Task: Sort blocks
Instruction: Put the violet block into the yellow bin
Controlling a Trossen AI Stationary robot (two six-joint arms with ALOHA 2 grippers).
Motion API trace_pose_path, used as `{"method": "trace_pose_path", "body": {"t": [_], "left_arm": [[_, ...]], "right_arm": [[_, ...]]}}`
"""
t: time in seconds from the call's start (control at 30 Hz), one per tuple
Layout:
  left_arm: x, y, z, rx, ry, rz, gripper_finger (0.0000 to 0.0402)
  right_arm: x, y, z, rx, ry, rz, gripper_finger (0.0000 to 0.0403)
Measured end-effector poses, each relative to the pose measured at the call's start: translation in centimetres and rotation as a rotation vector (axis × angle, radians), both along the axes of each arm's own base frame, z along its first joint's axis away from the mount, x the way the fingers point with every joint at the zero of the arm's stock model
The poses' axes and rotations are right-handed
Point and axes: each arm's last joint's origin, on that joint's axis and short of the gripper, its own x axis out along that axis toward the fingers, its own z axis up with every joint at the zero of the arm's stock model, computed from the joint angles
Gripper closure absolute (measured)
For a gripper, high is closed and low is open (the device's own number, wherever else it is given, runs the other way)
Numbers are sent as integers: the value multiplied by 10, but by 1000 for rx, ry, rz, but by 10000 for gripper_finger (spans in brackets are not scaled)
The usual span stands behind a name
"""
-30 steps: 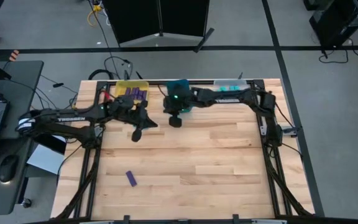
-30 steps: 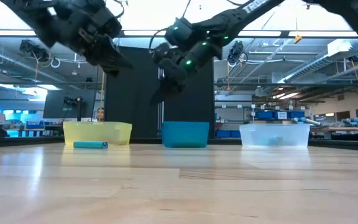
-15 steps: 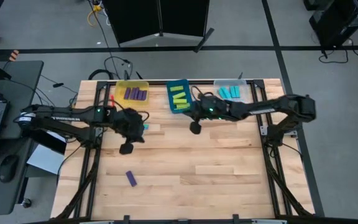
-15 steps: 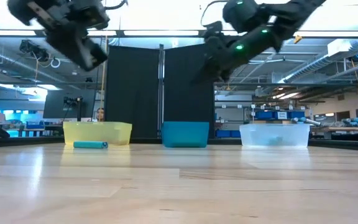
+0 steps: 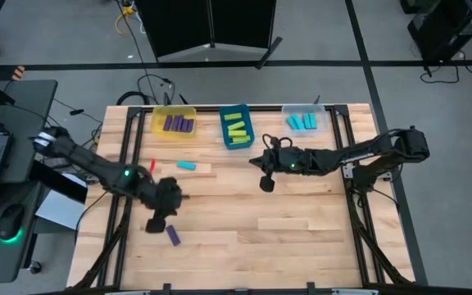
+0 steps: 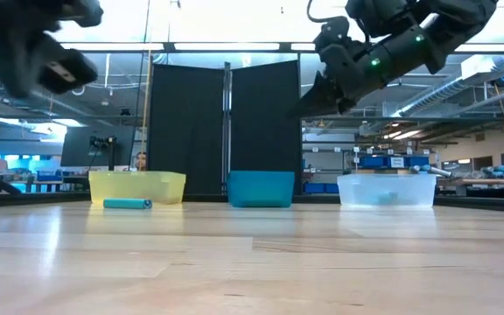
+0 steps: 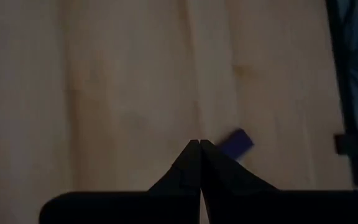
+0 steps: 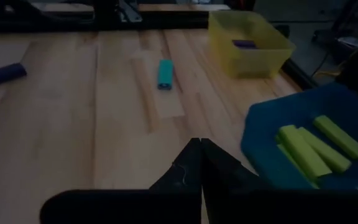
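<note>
Nearest the front edge of the pale butcher-block table (image 5: 285, 238), at about 7 o'clock from its middle, a lone purple block (image 5: 173, 235) lies flat on the planks, a short square-ended bar with bare wood open on all sides toward 5 and 6 o'clock. Just beside it toward 10 o'clock hangs the left gripper (image 5: 156, 224), its two dark tapered fingers pressed together and empty; from the wrist the same purple bar shows just past the fingertips, apart from them. Toward the middle of the table the right gripper (image 5: 266, 183) hovers at about 12 o'clock from centre, fingers likewise together with nothing between them, and wide clear board lies under it and toward 3 o'clock. Farther back at 11 o'clock a cyan block (image 5: 187, 165) rests alone on the wood, in front of the bins. Along the far edge stand three smooth-walled plastic bins in a row: a translucent yellow bin (image 5: 158, 116) holding purple blocks (image 5: 179, 124), a blue bin (image 5: 224, 135) with lime blocks (image 5: 235, 128) laid side by side, and a clear bin (image 5: 324, 120) with cyan blocks (image 5: 301, 122). Beyond the table is grey floor, a black curtain panel (image 6: 224, 131), and a workshop with strip lights.
</note>
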Motion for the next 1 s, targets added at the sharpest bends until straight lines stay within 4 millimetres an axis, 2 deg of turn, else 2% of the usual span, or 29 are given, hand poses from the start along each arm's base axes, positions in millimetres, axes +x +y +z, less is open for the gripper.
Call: {"method": "trace_pose_path", "body": {"t": [0.3, 0.6, 0.8, 1.0], "left_arm": [[3, -38, -26, 16, 173, -80, 381], [24, -56, -28, 57, 238, -136, 311], [28, -63, -44, 90, 295, -184, 258], [35, -72, -58, 143, 261, -297, 231]], "right_arm": [[2, 11, -1, -1, -12, 37, 395], [3, 11, 1, -1, -27, 37, 394], [3, 11, 0, -2, -19, 38, 394], [2, 11, 0, -4, -15, 39, 394]]}}
